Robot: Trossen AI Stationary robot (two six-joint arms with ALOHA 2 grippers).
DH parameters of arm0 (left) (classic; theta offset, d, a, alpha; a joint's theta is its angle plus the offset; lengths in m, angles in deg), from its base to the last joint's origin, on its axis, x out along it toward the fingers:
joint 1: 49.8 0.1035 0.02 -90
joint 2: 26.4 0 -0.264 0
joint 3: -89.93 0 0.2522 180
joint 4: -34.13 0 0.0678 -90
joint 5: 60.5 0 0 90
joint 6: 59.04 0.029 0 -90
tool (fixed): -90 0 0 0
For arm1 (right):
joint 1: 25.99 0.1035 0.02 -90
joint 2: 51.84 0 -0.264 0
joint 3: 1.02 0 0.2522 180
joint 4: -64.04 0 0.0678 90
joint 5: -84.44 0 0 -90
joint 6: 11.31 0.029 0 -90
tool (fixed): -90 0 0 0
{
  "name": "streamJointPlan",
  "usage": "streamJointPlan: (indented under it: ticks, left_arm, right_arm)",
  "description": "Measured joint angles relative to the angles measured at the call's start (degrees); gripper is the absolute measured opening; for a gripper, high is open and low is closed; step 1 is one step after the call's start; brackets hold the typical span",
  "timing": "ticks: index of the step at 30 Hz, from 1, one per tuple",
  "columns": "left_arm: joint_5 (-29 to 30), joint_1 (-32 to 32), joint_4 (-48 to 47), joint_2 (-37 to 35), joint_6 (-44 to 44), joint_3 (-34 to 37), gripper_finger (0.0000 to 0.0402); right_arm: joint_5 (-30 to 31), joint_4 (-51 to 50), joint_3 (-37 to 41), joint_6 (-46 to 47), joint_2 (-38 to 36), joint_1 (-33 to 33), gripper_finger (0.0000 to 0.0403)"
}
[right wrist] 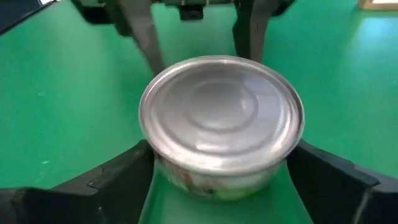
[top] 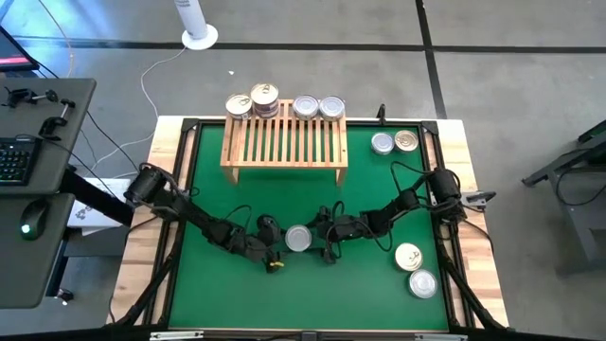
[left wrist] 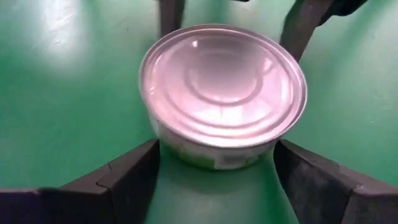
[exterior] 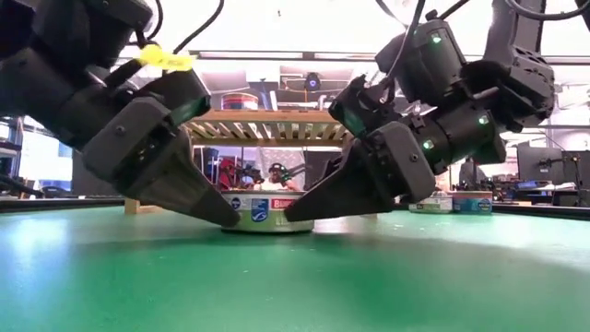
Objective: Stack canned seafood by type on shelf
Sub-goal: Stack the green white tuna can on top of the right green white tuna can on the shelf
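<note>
A short round silver-grey tin [left wrist: 222,93] with a ringed, shiny lid and printed label sits on the green mat [top: 237,194]. The left tool [top: 276,248] and right tool [top: 322,239] flank it from opposite sides. Both stand wide open around it, fingers close beside its wall; whether they touch it I cannot tell.

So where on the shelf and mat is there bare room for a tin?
The shelf's front slats are bare; its back edge is crowded with tins. The mat is free along its near edge and left side. Mid-mat is crowded: both tools flank a silver tin.
</note>
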State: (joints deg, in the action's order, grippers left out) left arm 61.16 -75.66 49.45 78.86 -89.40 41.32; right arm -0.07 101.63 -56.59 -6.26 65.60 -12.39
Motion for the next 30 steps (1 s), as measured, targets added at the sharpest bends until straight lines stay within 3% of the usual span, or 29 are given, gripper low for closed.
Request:
streamJointPlan:
  ticks: [7, 15, 26, 30]
  left_arm:
    - [2.51, -3.01, -12.04, -5.50, -5.47, 0.15, 0.0297]
    - [2.82, -3.23, -10.70, -6.06, -4.07, 0.30, 0.0297]
    - [1.87, -2.10, -9.39, -5.85, -2.81, 0.41, 0.0297]
    - [1.36, -2.00, -9.21, -5.39, -1.93, 0.41, 0.0297]
  right_arm:
    - [1.63, -0.78, 1.90, 2.63, -0.64, 1.36, 0.0306]
    - [1.44, -2.32, 1.57, 3.46, -0.82, 0.76, 0.0299]
    - [-1.21, -18.79, -8.33, -3.82, -0.87, -1.33, 0.0388]
    - [-3.74, -19.75, -10.04, -5.97, -0.76, -1.71, 0.0396]
